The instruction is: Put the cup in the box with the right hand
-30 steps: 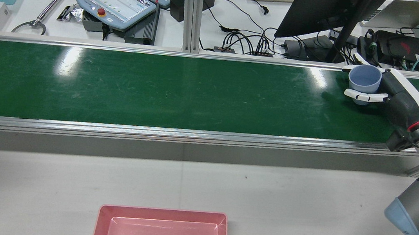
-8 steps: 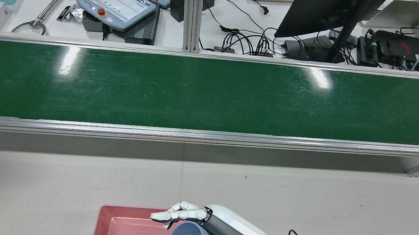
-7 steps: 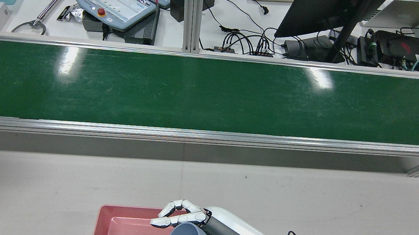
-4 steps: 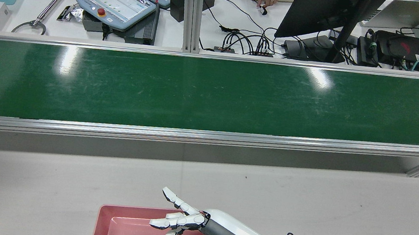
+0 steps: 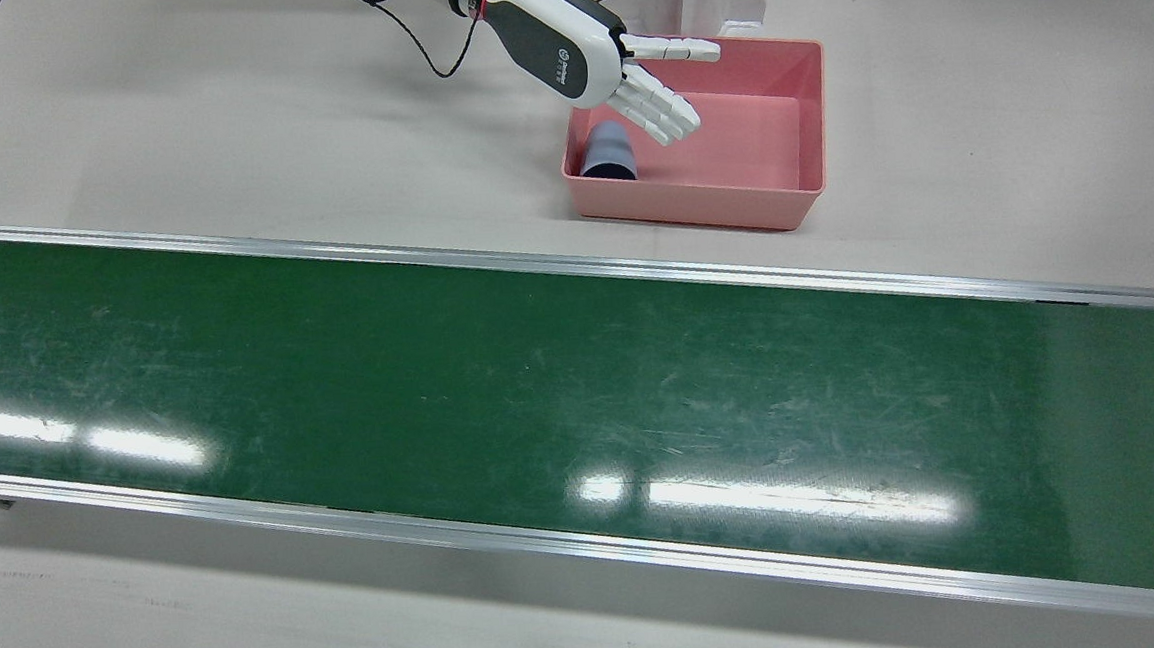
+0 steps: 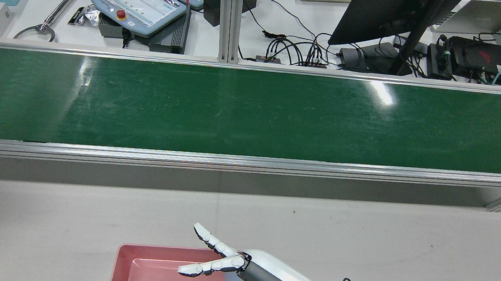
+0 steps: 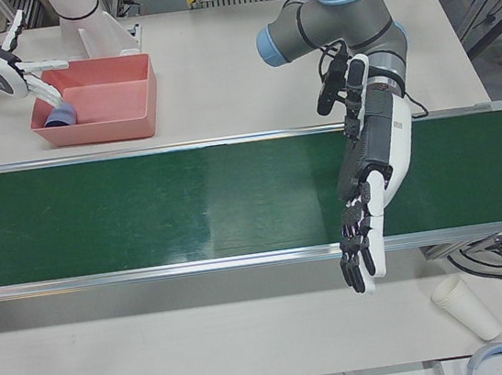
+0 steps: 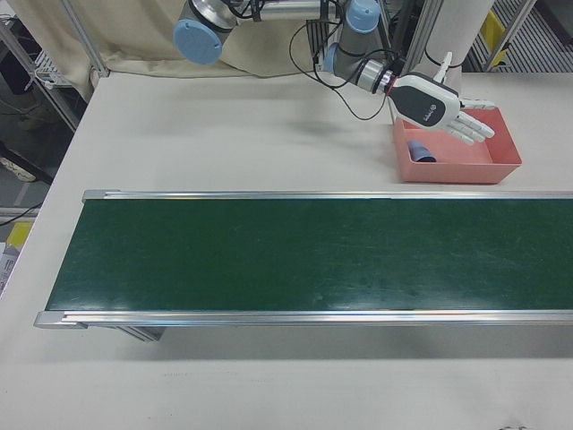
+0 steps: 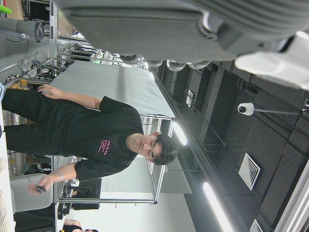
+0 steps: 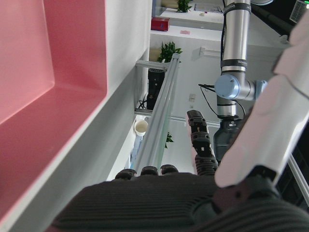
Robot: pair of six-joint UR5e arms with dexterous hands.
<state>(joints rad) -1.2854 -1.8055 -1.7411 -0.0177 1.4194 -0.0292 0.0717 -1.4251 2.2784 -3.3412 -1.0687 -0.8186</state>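
One cup (image 5: pixel 610 152) lies inside one pink box (image 5: pixel 808 99); right hand (image 5: pixel 611 66) fingers (image 5: pixel 662 113) spread, empty.

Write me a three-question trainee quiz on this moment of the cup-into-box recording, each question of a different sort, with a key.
1. True or false: the right hand is closed around the cup.
2. Where does the cup lie? A) on the green conveyor belt; B) inside the pink box; C) on the table beside the box.
3. Fill in: the left hand hangs over the ____, holding nothing.

Key
1. False: its fingers are spread above the box, off the cup.
2. B: at the box's end nearest the right arm, apparently tipped over.
3. Conveyor belt.
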